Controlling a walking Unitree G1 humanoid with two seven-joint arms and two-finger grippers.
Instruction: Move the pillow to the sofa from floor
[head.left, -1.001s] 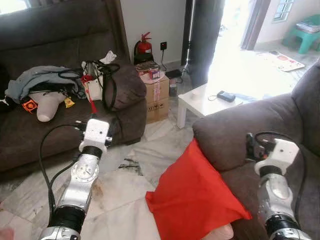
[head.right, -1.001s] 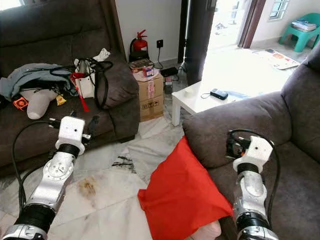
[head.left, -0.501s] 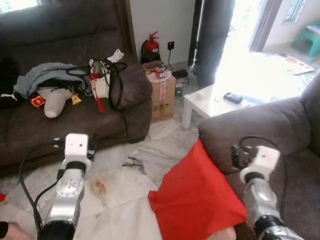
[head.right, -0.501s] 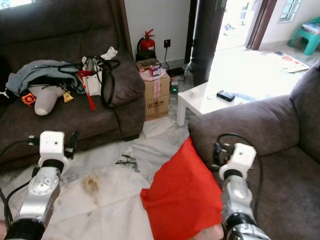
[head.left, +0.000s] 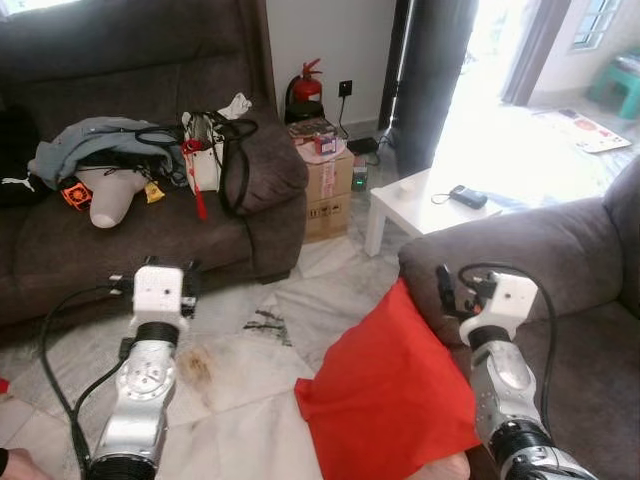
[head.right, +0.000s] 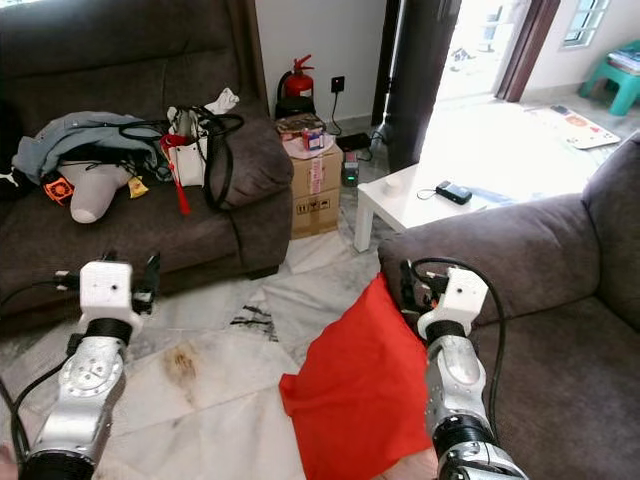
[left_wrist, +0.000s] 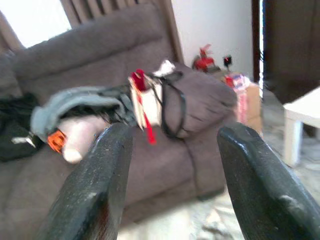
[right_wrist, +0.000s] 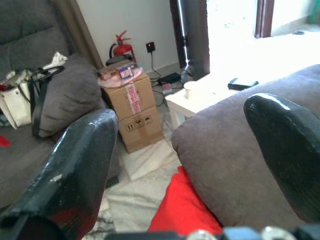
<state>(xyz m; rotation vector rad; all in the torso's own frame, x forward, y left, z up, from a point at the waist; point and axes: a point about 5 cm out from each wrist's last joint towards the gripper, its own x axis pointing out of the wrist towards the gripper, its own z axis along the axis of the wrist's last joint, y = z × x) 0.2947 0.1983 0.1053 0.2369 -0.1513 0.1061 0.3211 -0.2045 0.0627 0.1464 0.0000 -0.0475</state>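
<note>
Red pillow (head.left: 385, 400) lies on the floor (head.left: 250, 390) at 6 o'clock, leaning against the sofa (head.left: 560, 250). Right pincer (right_wrist: 185, 165) and left pincer (left_wrist: 170, 175) gape wide, empty. Likely light, soft; pinch its upper corner.

Right gripper (right_wrist: 185, 165) spread wide above the red pillow (right_wrist: 182, 210), which leans against the grey sofa arm (right_wrist: 240, 155), boxes (right_wrist: 135, 112) beyond.

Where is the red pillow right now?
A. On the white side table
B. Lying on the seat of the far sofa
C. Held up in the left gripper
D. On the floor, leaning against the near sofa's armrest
D: the red pillow stands tilted on the marble floor against the near sofa's armrest, with neither gripper holding it.
</note>
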